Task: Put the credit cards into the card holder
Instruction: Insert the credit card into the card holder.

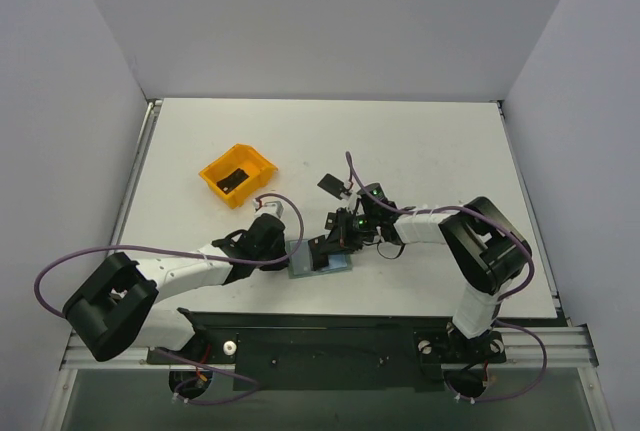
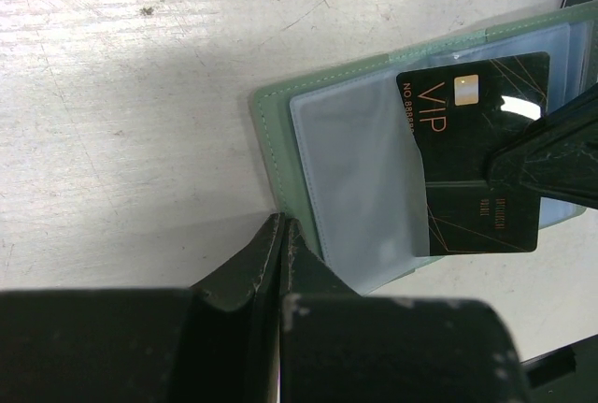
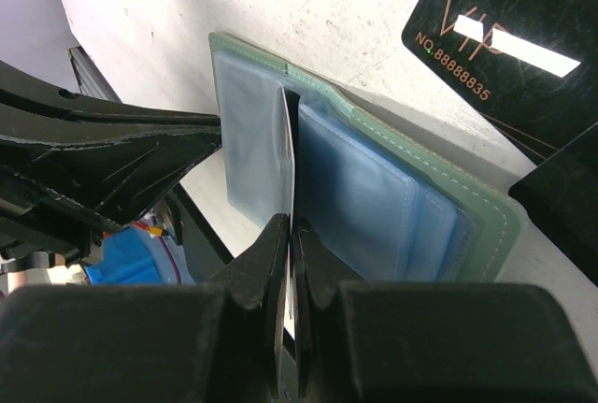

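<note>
The sage-green card holder (image 1: 341,264) lies open near the table's front edge, its clear and light-blue sleeves facing up (image 2: 360,179). My right gripper (image 3: 290,225) is shut on a black VIP credit card (image 2: 476,169), seen edge-on in the right wrist view (image 3: 288,141). The card's left end sits inside a clear sleeve. My left gripper (image 2: 280,225) is shut, its tips touching the holder's green left edge (image 2: 271,132) partway along. More black cards lie on the table beyond the holder (image 3: 495,38) (image 1: 330,184).
An orange plastic bin (image 1: 262,163) stands at the left back of the holder with a black card (image 1: 232,181) inside. The two arms meet closely over the holder. Purple cables loop beside both arms.
</note>
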Motion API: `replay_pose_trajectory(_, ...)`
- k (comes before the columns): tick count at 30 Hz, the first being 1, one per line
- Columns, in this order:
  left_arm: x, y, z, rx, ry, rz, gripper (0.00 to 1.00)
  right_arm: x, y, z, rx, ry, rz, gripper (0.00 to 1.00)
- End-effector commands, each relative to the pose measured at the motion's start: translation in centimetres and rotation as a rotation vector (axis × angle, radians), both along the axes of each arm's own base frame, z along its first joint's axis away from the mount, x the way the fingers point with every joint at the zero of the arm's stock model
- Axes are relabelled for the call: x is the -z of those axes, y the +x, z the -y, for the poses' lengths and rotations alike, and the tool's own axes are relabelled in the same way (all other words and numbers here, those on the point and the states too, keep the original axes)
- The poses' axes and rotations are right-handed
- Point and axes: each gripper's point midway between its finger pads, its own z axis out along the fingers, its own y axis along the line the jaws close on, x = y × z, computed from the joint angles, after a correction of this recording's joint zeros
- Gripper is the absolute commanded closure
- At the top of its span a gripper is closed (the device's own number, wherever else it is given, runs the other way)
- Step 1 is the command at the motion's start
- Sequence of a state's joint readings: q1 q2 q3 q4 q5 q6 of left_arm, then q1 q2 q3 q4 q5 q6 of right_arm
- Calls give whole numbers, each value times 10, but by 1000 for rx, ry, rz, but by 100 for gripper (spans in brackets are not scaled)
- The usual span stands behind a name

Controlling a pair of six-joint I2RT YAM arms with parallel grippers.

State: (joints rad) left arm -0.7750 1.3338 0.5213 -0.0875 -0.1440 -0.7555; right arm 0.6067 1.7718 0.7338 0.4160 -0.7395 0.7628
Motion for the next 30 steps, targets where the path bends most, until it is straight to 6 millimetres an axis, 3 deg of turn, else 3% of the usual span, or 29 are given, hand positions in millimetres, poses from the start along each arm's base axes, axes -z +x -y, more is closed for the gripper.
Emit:
replay_pose_trajectory(1, 8, -3, 3, 7, -14, -25, 100, 7, -10, -1, -12, -9, -16, 100)
replay_pose_trajectory(30, 10, -3, 6, 18, -14, -30, 100, -4, -10, 26, 85, -123, 27, 100)
